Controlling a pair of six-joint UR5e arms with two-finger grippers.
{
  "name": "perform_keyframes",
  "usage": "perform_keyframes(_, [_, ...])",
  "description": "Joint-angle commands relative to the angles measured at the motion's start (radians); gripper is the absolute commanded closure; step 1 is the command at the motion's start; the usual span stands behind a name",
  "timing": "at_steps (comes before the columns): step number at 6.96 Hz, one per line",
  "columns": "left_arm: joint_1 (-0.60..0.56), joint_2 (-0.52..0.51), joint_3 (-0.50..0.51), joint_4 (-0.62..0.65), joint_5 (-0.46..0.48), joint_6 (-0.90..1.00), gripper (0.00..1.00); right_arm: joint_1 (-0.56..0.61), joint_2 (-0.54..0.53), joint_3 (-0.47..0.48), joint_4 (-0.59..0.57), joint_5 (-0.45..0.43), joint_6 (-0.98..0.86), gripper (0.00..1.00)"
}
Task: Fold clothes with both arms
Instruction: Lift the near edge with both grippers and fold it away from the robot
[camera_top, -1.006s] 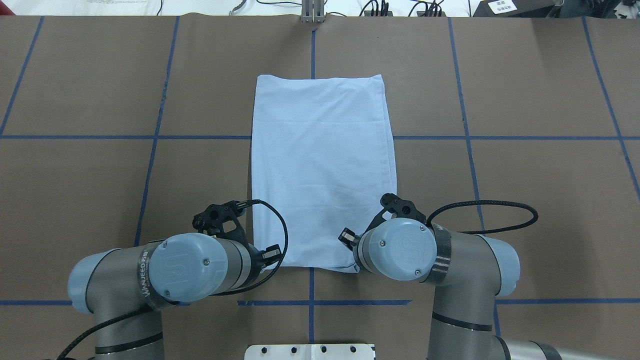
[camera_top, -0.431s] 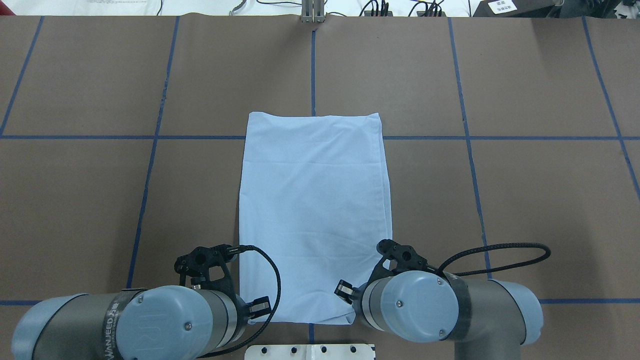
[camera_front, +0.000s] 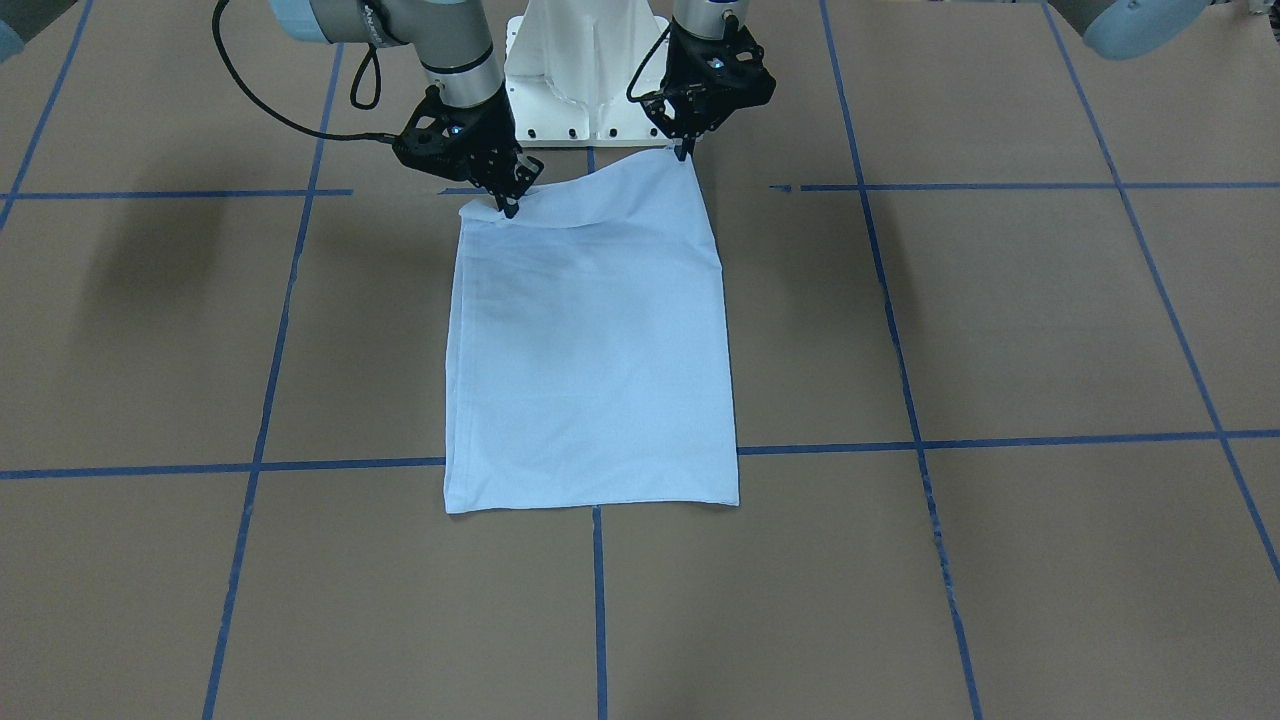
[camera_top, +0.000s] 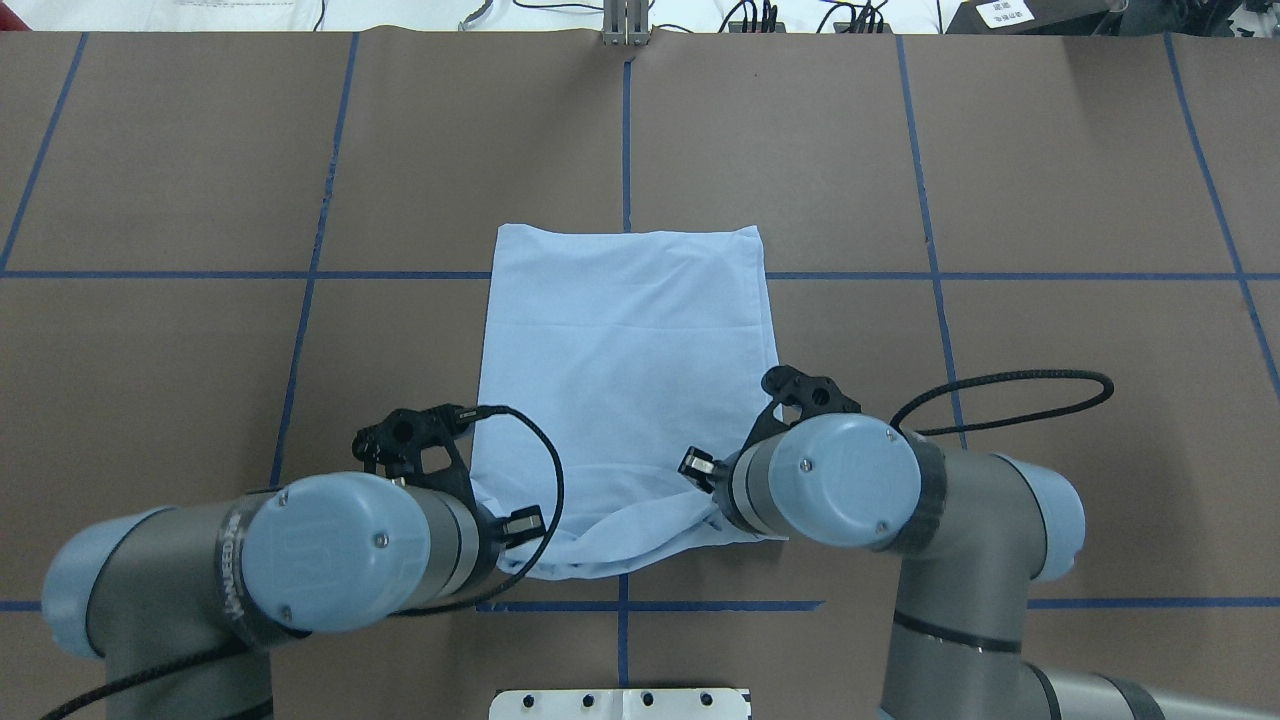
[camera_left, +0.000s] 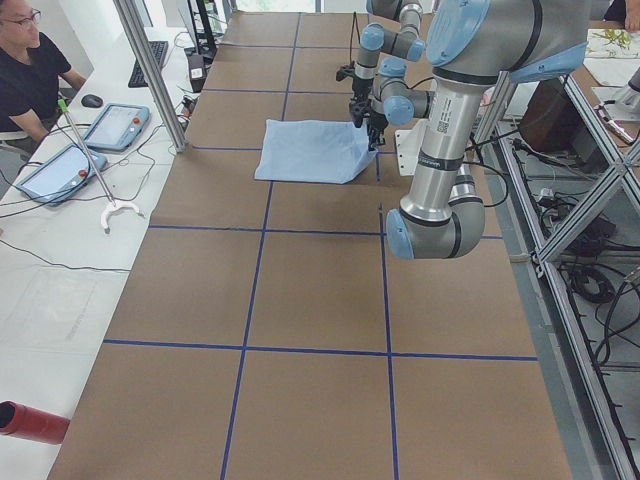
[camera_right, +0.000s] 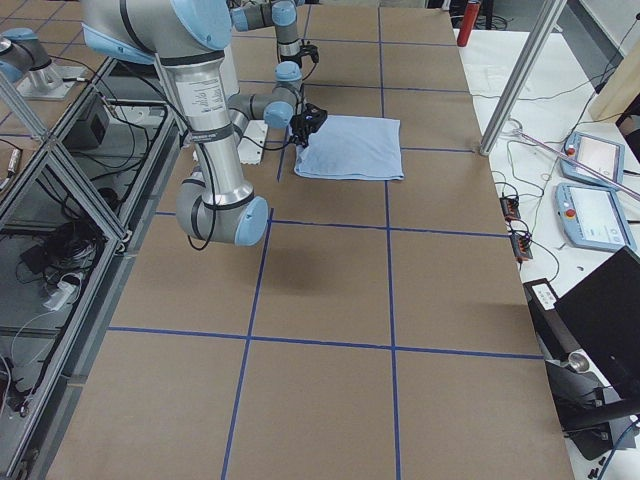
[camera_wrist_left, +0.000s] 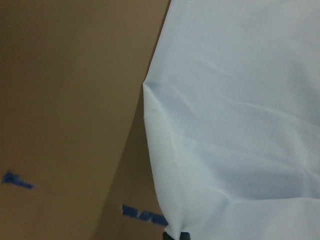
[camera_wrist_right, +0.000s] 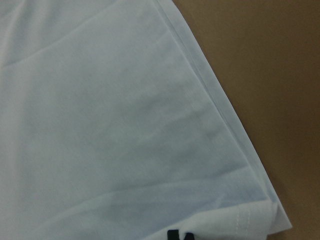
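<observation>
The clothes (camera_top: 620, 350) are one light blue garment folded into a long rectangle on the brown table, also seen in the front view (camera_front: 590, 350). Its edge nearest the robot is lifted off the table and sags between the two held corners. My left gripper (camera_front: 684, 152) is shut on one near corner and my right gripper (camera_front: 508, 207) on the other. In the overhead view both wrists partly hide the grippers. Each wrist view shows cloth (camera_wrist_left: 240, 100) (camera_wrist_right: 100, 125) with dark fingertips (camera_wrist_left: 176, 235) (camera_wrist_right: 180, 235) at the bottom edge.
The white pedestal base (camera_front: 585, 70) stands just behind the grippers. Blue tape lines (camera_top: 624, 120) grid the brown table. A person (camera_left: 30, 70) sits at a side bench with tablets (camera_left: 115, 125) beyond the table's far edge.
First both arms dragged the garment toward the robot base. Since then they have moved back outward and up, lifting its near edge while the far edge stayed put.
</observation>
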Motion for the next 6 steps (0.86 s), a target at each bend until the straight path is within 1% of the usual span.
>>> perform_keyframes(1, [-0.151,-0.081,0.131,-0.086,-0.006,0.059,1.00,0.162,0.080,-0.132,0.032,0.098,-0.104,1.00])
perform_keyframes(2, [-0.198,-0.093,0.211,-0.169,-0.008,0.061,1.00,0.215,0.123,-0.252,0.114,0.139,-0.124,1.00])
perform_keyframes(3, [-0.232,-0.118,0.288,-0.233,-0.008,0.062,1.00,0.256,0.143,-0.327,0.183,0.173,-0.146,1.00])
perform_keyframes(4, [-0.270,-0.162,0.395,-0.296,-0.021,0.064,1.00,0.291,0.192,-0.405,0.187,0.190,-0.178,1.00])
perform_keyframes(5, [-0.313,-0.214,0.540,-0.406,-0.047,0.081,1.00,0.331,0.276,-0.537,0.188,0.220,-0.204,1.00])
perform_keyframes(6, [-0.358,-0.245,0.718,-0.536,-0.046,0.099,1.00,0.364,0.343,-0.655,0.199,0.251,-0.229,1.00])
